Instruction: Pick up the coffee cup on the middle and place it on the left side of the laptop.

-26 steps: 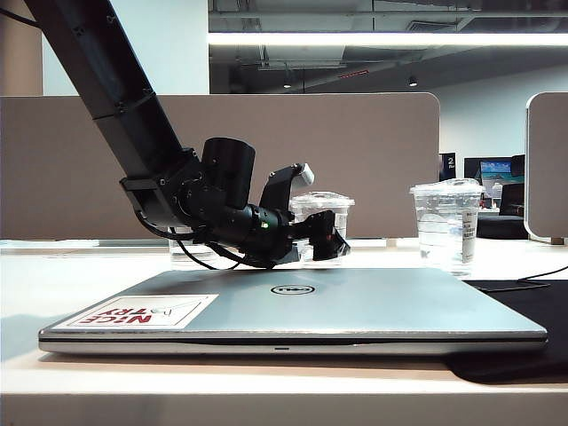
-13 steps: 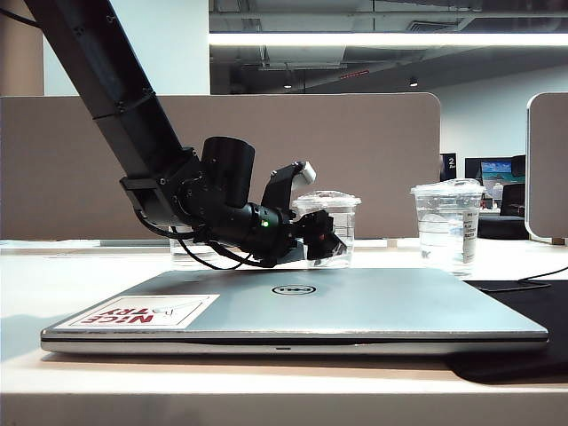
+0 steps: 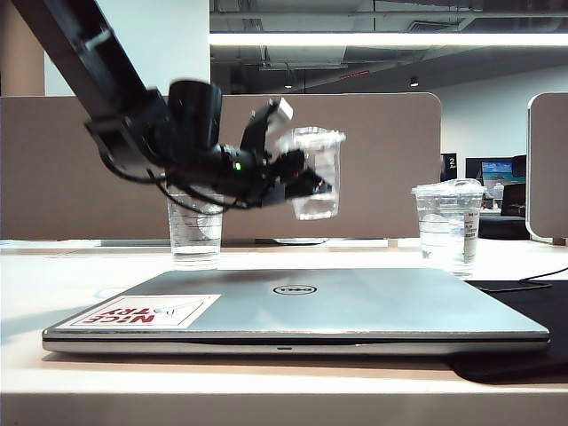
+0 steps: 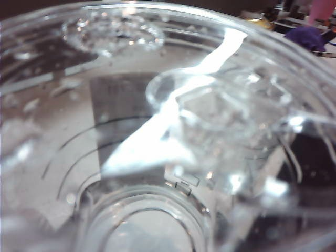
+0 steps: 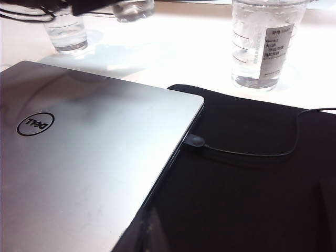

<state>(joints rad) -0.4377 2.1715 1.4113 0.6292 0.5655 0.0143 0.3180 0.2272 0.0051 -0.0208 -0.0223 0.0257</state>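
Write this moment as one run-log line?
left gripper: shut on coffee cup, lifted above laptop | right gripper: unseen | next: place left of laptop

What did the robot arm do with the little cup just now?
The left gripper closed on the coffee cup and lifted it off the table, carrying it up and slightly left, tilted. That uncovered the tall cup standing behind the arm. The laptop and the labelled cup on the right stayed put. The right gripper is out of sight.
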